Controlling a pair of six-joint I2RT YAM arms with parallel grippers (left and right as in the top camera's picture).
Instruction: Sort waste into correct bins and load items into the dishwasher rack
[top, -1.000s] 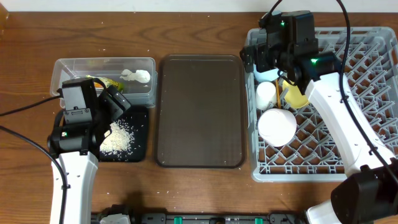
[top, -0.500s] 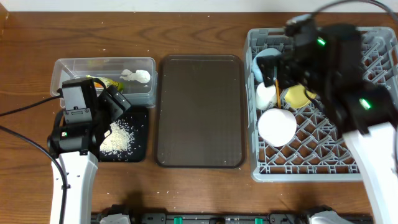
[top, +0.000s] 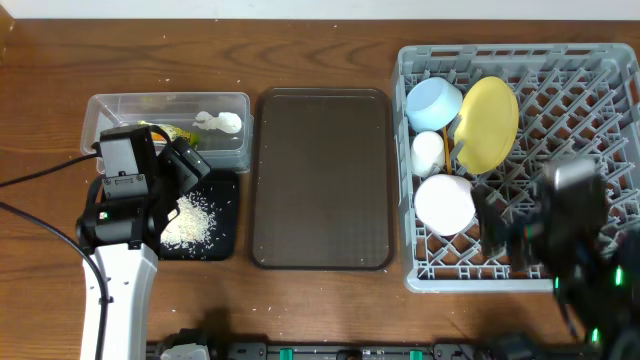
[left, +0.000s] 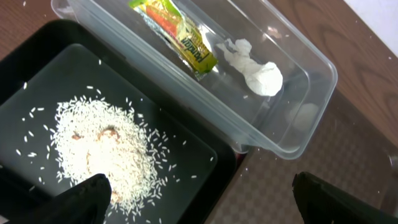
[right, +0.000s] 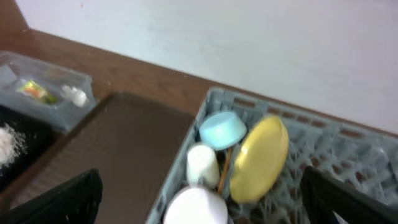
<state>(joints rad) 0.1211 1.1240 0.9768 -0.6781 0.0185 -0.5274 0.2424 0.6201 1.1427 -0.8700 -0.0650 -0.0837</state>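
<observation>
My left gripper is spread wide, holding nothing, by the loose white rice heap in the shallow black rectangular tray. This wrist view shows the yellow-green-orange snack wrapper beside the crumpled white tissue in the clear plastic tub across the top of the frame. My right gripper, a blur from overhead, is spread too, with the yellow round plate and light blue bowl in the grey plastic rack at centre frame.

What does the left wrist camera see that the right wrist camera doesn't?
Only the left wrist: close detail, single scattered rice grains and the print on the snack wrapper. Only the right wrist: the grey rack holding a light blue bowl, yellow plate, white cup and pale bowl, plus the brown serving tray. Both: the clear tub with wrapper and tissue, and rice in the black tray, though far and blurred from the right wrist.
</observation>
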